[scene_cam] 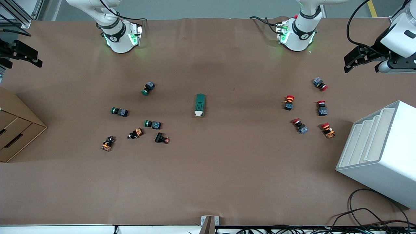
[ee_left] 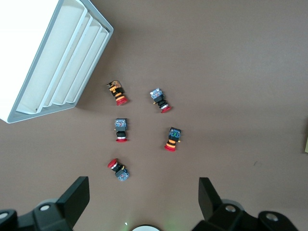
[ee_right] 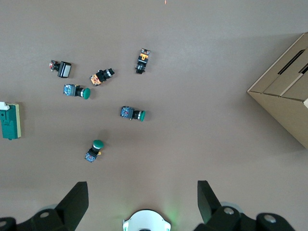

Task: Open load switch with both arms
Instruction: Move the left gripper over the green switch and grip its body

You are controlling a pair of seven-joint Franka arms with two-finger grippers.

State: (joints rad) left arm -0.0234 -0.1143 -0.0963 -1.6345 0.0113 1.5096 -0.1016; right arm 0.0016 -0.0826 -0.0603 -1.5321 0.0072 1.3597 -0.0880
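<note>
- The load switch [scene_cam: 200,105] lies flat on the brown table [scene_cam: 227,169], about midway between the two ends, its white piece at the end nearer the front camera. Nothing touches it.
- Toward the right arm's end a loose group of green push buttons [scene_cam: 149,88] and orange-and-black parts is scattered; toward the left arm's end lie five red push buttons [scene_cam: 289,102]. All are well apart from the switch.
- A cardboard box [scene_cam: 16,130] sits at the right arm's end of the table, a white slotted rack [scene_cam: 380,149] at the left arm's end.
- The right gripper [ee_right: 139,197] hangs high over its end of the table with its fingers spread wide and empty; the switch shows only at the edge of its wrist view.
- The left gripper [ee_left: 144,195] hangs high over the red buttons, likewise wide apart and holding nothing.
- The task seems not yet begun: both arms wait, away from the middle.
- The next move probably calls for both grippers to travel inward and come down on the switch, one likely pinning the green body while the other works the white end.
</note>
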